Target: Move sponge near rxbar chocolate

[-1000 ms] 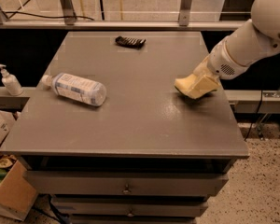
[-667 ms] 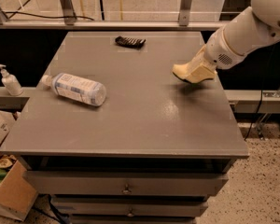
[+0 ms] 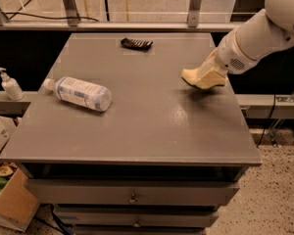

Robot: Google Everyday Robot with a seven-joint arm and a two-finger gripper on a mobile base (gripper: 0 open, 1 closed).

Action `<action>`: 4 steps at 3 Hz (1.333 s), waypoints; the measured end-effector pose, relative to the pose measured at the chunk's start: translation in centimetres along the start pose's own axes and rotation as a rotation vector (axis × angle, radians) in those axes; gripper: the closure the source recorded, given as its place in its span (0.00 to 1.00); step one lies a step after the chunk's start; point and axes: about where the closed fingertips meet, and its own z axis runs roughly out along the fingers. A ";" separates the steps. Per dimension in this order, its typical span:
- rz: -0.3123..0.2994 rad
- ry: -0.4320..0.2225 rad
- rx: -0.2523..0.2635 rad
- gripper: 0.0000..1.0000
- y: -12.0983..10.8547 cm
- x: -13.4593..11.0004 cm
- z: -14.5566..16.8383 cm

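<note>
The pale yellow sponge (image 3: 202, 77) is held in my gripper (image 3: 210, 72) above the right side of the grey table (image 3: 152, 126), casting a shadow below it. My white arm comes in from the upper right. The rxbar chocolate (image 3: 136, 44), a small dark wrapped bar, lies near the table's far edge, to the left of and beyond the sponge. The gripper is shut on the sponge, whose left end sticks out.
A clear plastic bottle with a white label (image 3: 81, 93) lies on its side at the table's left. A small pump bottle (image 3: 11, 85) stands on a ledge left of the table. Cardboard boxes (image 3: 10, 204) sit on the floor at lower left.
My gripper has carried the sponge up off the table and toward the far side, closer to the dark bar. The bottle and the bar have not moved.
</note>
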 end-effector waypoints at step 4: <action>-0.363 -0.076 -0.112 1.00 -7.7 -4.7 10.3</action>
